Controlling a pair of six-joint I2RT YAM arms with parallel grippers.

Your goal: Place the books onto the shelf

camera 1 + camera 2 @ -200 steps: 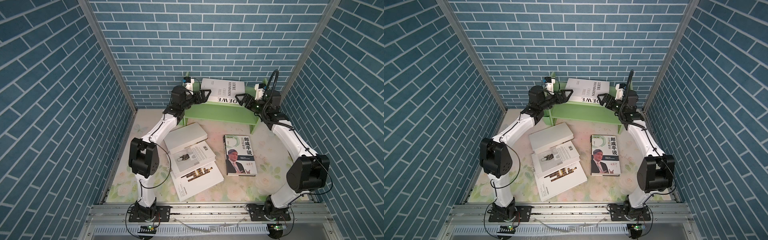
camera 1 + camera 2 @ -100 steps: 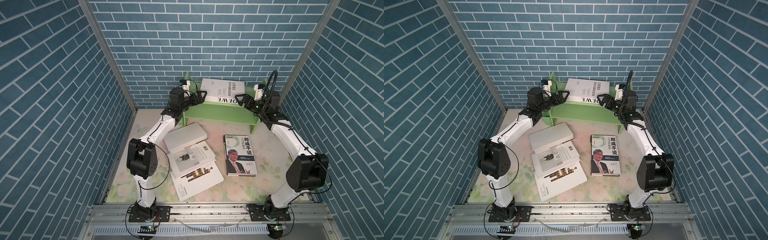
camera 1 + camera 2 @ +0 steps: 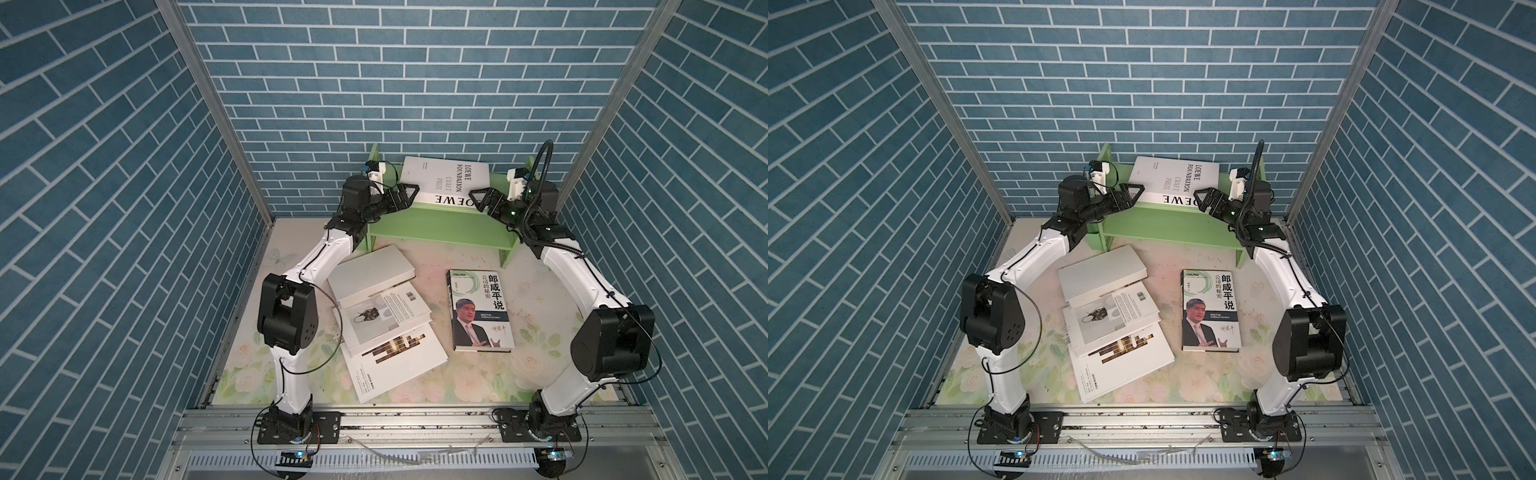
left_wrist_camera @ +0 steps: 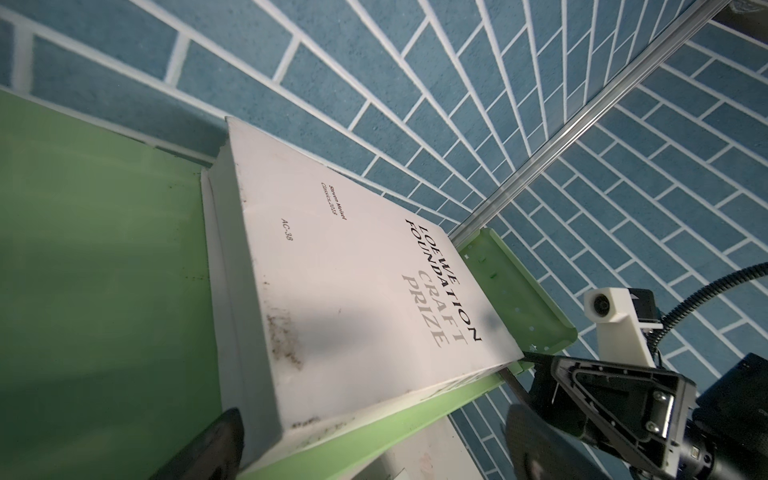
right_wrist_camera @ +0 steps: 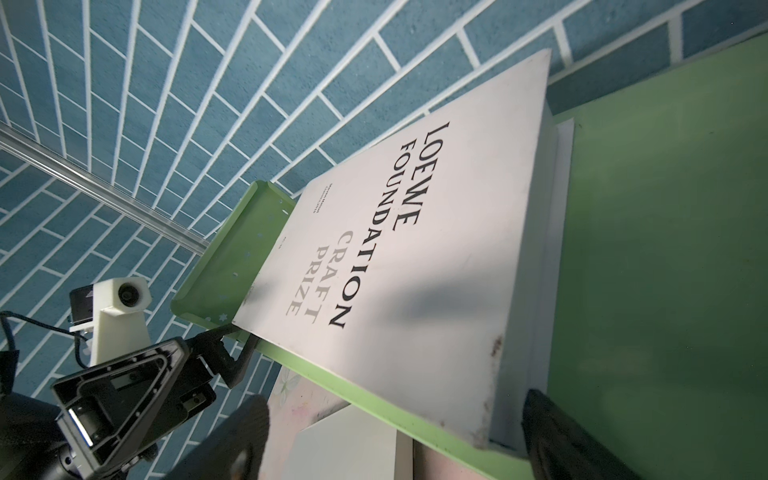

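A white LOEWE book [image 3: 444, 178] [image 3: 1173, 176] lies flat on top of the light green shelf [image 3: 436, 226] [image 3: 1167, 226] at the back wall. My left gripper [image 3: 409, 195] [image 4: 374, 428] stands open at the book's front left corner, its jaws straddling that corner and the shelf's edge. My right gripper [image 3: 478, 199] [image 5: 397, 405] stands open at the front right corner in the same way. On the table lie a plain white book [image 3: 370, 270], two overlapping white books [image 3: 382, 316] [image 3: 399, 361] and a book with a suited man's portrait [image 3: 480, 309].
Blue brick walls [image 3: 124, 208] close in the back and both sides. A metal rail [image 3: 415, 419] carrying both arm bases runs along the front. The flowered table mat [image 3: 540, 361] shows between the portrait book and the right arm.
The left arm has shifted only slightly beside the shelf. The book on the shelf and the right arm have stayed put.
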